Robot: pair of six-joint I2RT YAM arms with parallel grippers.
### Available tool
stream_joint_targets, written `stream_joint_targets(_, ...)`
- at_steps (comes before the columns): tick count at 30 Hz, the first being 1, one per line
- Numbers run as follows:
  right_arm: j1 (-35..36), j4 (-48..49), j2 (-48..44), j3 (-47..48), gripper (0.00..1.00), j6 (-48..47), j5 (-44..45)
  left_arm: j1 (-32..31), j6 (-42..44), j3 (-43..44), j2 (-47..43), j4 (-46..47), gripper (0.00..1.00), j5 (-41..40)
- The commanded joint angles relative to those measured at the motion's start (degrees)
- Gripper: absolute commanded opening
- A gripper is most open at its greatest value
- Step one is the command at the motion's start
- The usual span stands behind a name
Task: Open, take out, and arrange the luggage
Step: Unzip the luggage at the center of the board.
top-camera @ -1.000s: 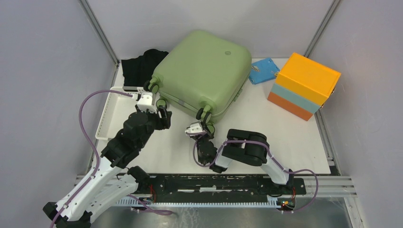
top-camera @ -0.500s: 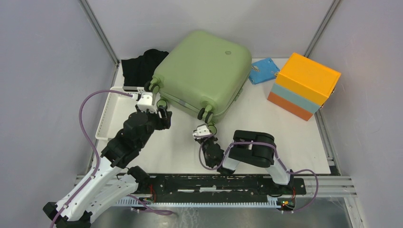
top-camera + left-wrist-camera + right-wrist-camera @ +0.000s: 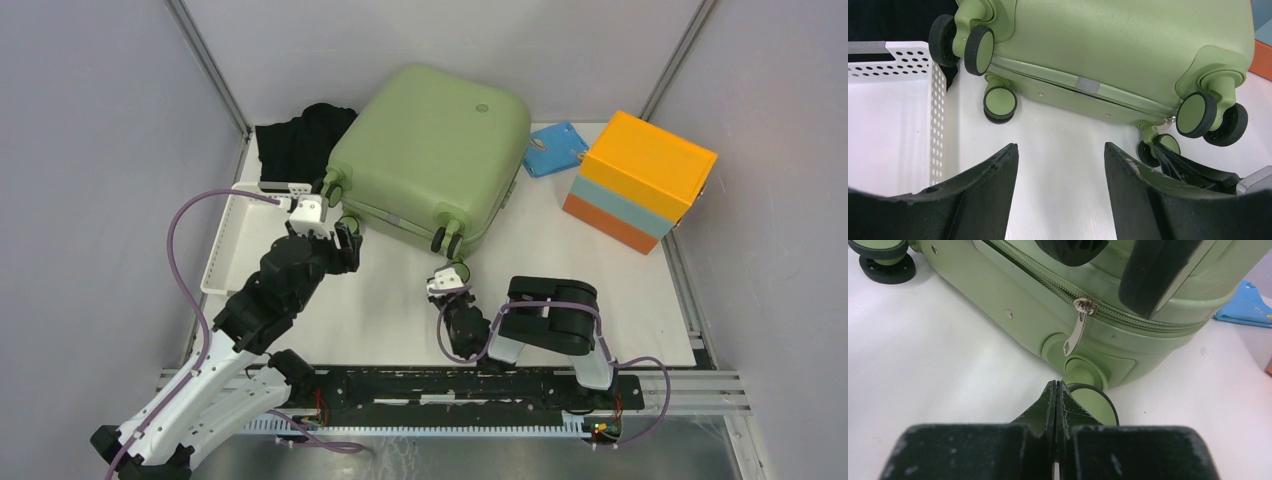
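- Luggage (image 3: 430,150) lies shut and flat at the back centre of the white surface (image 3: 380,300), its wheeled edge facing the arms.
- Zip pull (image 3: 1077,325) hangs from the seam at the right-hand wheel corner, just ahead of and above the right end effector (image 3: 1055,387).
- Right end effector: fingers pressed together on nothing, tips beside a lower wheel.
- Left end effector (image 3: 1060,155) stands spread and empty near the left-hand wheels, beside the white basket (image 3: 938,100).
- The right arm is likely the nearer one for pinching the pull.
- Orange and light-blue box (image 3: 640,180) sits apart, far right.
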Motion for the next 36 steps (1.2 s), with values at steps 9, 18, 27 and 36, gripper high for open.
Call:
stream_joint_targets(9,-0.3,23.4,-2.3,-3.8,0.00,-11.4,7.6,0.8,1.5,-0.7,2.1,2.9,0.75,-0.2)
stream_joint_targets(18,-0.3,23.5,-2.1,-5.8,0.00,-10.4,6.3,5.2,-2.5,-0.3,3.9,3.1,0.95,-4.2)
stream_joint_targets(27,-0.8,23.4,-3.1,-8.6,0.00,-8.6,3.2,27.1,4.6,5.1,15.0,8.3,0.98,14.5)
stream_joint_targets(36,-2.5,23.4,-3.9,-10.3,0.00,-5.9,0.2,32.4,10.7,8.3,27.6,13.4,0.97,27.7)
